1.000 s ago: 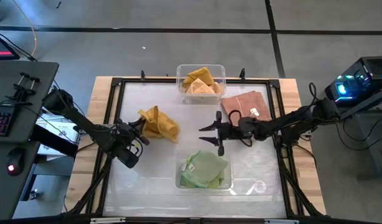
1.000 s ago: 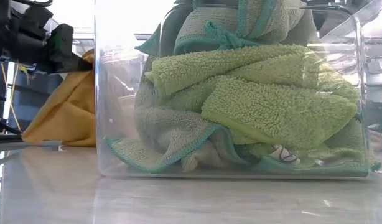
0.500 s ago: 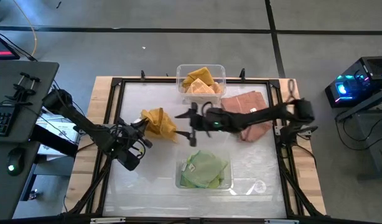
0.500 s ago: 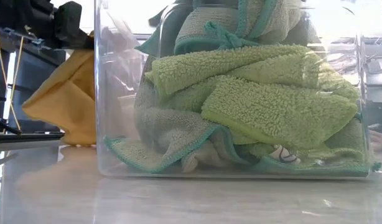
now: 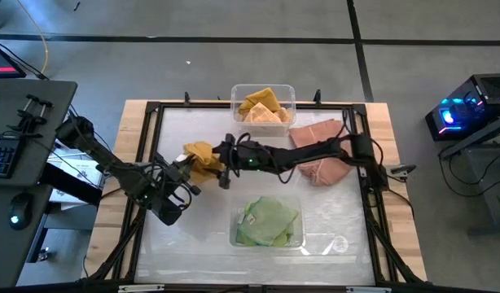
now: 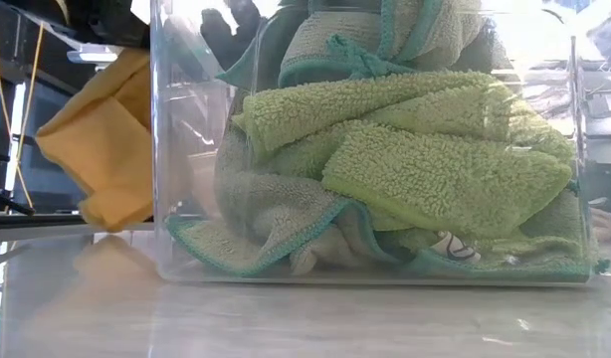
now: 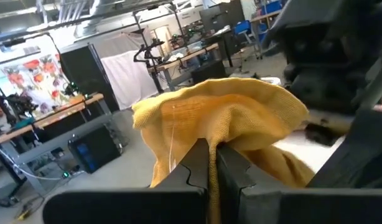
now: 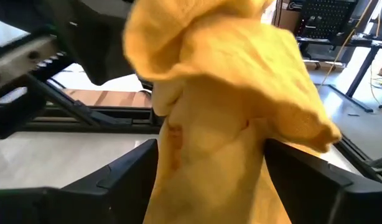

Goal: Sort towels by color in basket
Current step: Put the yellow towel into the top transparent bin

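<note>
- Left gripper [image 5: 187, 169] sits left of centre well above the tabletop [image 5: 193, 236]; its fingers [image 7: 197, 167] are clenched on a mustard yellow towel [image 5: 203, 157], pinching a fold held clear of the surface.
- The right arm reaches across from the right side, and the right gripper [image 5: 225, 155] meets the same towel; its fingers [image 8: 116, 180] are spread wide with the cloth hanging between them, not closed.
- Count from above: two clear bins. The far bin [image 5: 263, 104] holds yellow towels [image 5: 263, 102], number unclear. The near bin [image 5: 266, 220] holds crumpled light green towels [image 5: 268, 218].
- One peach-salmon towel [image 5: 323, 150] lies flat at the right, beside the far bin, partly under the right arm.
- The low view alone shows the green towels' looped pile, teal edging and a white tag [image 6: 450, 246], with the held towel hanging off the surface.
- The wrist views show the yellow cloth bunched and draped.
</note>
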Motion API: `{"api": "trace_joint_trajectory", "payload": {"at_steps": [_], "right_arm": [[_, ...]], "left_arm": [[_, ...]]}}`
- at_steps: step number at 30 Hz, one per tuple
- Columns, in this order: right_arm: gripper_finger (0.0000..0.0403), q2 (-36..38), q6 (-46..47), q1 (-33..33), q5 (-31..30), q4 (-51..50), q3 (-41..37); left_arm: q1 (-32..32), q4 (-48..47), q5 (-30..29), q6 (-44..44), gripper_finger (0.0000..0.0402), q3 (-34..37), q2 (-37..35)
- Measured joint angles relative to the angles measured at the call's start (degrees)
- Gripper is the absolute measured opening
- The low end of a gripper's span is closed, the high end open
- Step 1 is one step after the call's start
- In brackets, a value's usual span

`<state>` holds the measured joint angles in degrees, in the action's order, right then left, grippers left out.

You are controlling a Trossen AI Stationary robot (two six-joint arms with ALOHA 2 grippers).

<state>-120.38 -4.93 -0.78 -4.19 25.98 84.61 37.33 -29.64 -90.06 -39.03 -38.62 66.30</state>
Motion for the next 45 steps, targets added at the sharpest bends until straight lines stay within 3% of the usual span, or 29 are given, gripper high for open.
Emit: {"api": "trace_joint_trajectory", "payload": {"at_steps": [5, 11, 15, 17, 22, 28, 35, 39, 42, 45], "right_arm": [[0.0243, -3.9, 0.0, 0.0, 1.7, 2.0, 3.8], [0.0127, -5.6, 0.0, -0.5, 2.6, 1.3, 5.0], [0.0033, -3.5, -0.1, -2.0, 2.6, -6.8, 4.9], [0.0010, -1.4, -0.1, -2.9, 1.9, -13.0, 4.9], [0.0022, 4.4, -2.7, -2.8, -6.6, -27.3, 4.9], [0.0005, 9.4, -6.6, -0.6, -12.1, -38.7, 3.9], [0.0010, 9.4, -4.3, -0.4, -1.2, -28.1, -3.8], [0.0012, 8.7, -1.2, -0.7, -0.3, -22.8, -5.5], [0.0025, 8.3, -1.1, -1.5, -0.3, -22.2, -5.8], [0.0060, 8.2, -0.9, -2.5, -0.3, -22.2, -5.2]], "left_arm": [[0.6, -0.1, 0.0, 0.3, 0.0000, 0.0, 0.0], [0.7, -0.1, 0.1, 1.2, 0.0009, 0.0, 0.0], [0.7, -0.3, 0.1, 1.6, 0.0042, 0.0, 0.0], [0.8, -0.5, 0.7, 2.2, 0.0063, 0.0, 0.0], [1.0, -3.5, 5.9, 1.2, 0.0102, 0.0, 0.0], [1.3, -14.5, 10.1, -14.4, 0.0115, 2.0, 0.0], [2.9, -10.8, 9.9, -24.6, 0.0115, 10.9, 0.0], [4.3, -6.4, 9.6, -26.1, 0.0115, 14.6, 0.0], [5.8, -2.6, 8.6, -23.0, 0.0115, 15.3, 0.0], [7.4, 1.4, 9.1, -12.5, 0.0115, 14.4, 0.0]]}}
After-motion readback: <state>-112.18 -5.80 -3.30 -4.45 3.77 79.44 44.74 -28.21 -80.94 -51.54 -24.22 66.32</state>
